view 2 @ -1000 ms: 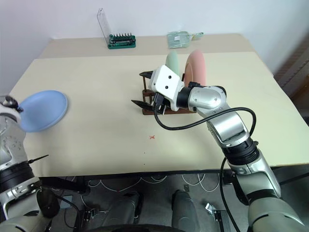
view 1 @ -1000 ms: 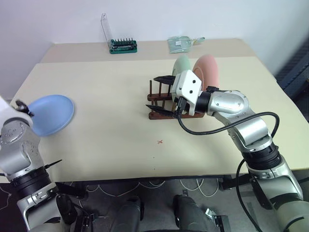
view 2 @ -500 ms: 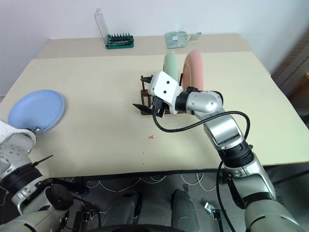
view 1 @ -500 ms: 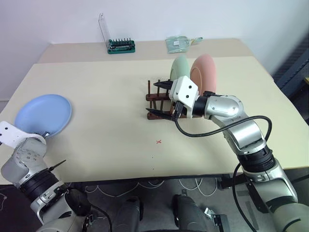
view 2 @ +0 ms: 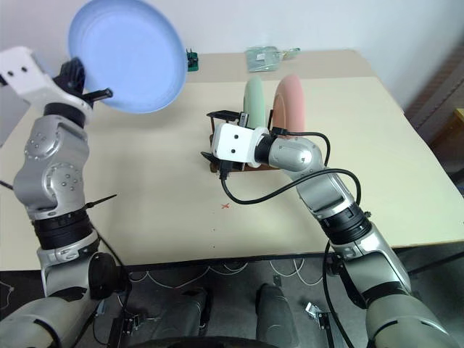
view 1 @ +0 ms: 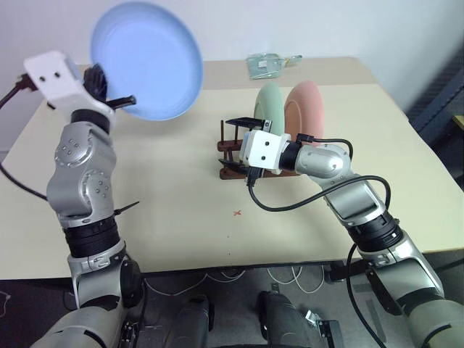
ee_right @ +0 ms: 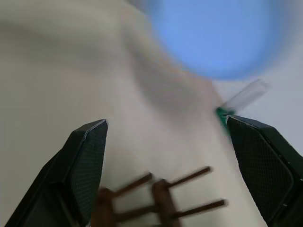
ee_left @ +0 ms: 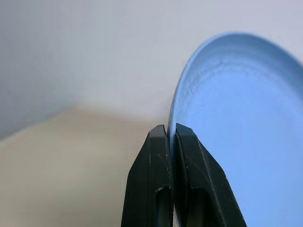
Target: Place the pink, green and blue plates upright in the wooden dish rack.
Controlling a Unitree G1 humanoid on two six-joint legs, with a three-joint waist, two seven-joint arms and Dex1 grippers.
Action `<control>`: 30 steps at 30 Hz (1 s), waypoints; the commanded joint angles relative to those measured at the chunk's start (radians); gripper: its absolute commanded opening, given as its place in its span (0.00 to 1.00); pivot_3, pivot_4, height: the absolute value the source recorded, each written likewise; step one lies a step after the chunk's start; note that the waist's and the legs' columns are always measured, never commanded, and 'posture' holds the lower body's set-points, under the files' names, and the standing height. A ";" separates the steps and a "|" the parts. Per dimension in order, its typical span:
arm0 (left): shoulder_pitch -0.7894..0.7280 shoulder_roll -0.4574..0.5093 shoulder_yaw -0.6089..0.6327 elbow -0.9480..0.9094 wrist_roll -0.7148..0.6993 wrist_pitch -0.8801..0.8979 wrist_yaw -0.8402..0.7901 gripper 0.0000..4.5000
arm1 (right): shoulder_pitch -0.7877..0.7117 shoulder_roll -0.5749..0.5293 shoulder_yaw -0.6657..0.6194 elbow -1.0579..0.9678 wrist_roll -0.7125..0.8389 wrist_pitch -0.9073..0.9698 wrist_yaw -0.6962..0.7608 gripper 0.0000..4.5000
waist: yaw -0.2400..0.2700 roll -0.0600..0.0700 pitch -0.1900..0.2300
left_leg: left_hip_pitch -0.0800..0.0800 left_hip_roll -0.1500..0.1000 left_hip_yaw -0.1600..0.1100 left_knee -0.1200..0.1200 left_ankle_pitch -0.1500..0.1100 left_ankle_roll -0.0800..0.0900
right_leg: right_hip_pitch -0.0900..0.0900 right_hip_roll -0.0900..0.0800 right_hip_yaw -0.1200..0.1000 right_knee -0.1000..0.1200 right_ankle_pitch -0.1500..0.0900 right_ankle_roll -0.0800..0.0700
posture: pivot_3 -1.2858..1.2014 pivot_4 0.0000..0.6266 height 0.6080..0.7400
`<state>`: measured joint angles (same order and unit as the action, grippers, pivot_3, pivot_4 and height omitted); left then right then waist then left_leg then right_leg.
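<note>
Left pincer [view 1: 109,90] clamps the round blue plate [view 1: 148,61] aloft; right pincer [view 1: 235,148] gapes by the dark wooden rack [view 1: 232,156]; handing it over to the right comes next.

Both eye views look forward and down from head height over the beige rectangular desk [view 1: 181,188]. The left wrist view sits close along its fingers; the right wrist view looks low across the desk; all share the round light-blue plate [view 1: 148,61].
</note>
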<state>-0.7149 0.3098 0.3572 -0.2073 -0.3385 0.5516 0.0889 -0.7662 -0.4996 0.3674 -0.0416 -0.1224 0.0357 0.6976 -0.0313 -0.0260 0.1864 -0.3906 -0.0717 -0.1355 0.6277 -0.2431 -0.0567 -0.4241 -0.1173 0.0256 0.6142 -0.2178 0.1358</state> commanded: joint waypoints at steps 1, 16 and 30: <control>-0.022 0.004 -0.025 -0.032 -0.006 0.024 -0.012 0.01 | -0.071 0.010 -0.001 0.064 -0.129 -0.137 -0.099 0.91 | -0.014 0.000 0.000 | 0.000 0.000 0.000 -0.001 0.000 0.000 | -0.001 0.000 0.000 0.001 0.000 0.000 | 0.52 0.24 1.00; -0.060 -0.030 -0.099 -0.163 -0.086 0.164 -0.060 0.01 | -0.196 0.086 0.037 0.261 -0.348 -0.325 -0.220 0.91 | -0.011 0.000 0.001 | -0.001 0.000 -0.001 0.001 0.001 -0.001 | -0.001 0.001 0.000 0.001 0.000 -0.001 | 0.52 0.24 1.00; -0.071 -0.056 -0.031 -0.174 -0.169 0.167 -0.057 0.00 | -0.214 0.099 0.027 0.281 -0.399 -0.371 -0.241 0.01 | -0.011 0.000 0.001 | -0.001 0.000 -0.001 0.001 0.001 -0.001 | -0.001 0.001 0.000 0.001 0.000 -0.001 | 0.52 0.24 1.00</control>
<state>-0.7585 0.2563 0.2923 -0.3444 -0.4736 0.7366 0.0299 -0.9398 -0.4092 0.4231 0.2705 -0.5214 -0.3229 0.4790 -0.0422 -0.0259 0.1870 -0.3918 -0.0716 -0.1367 0.6283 -0.2423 -0.0575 -0.4252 -0.1164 0.0255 0.6150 -0.2174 0.1352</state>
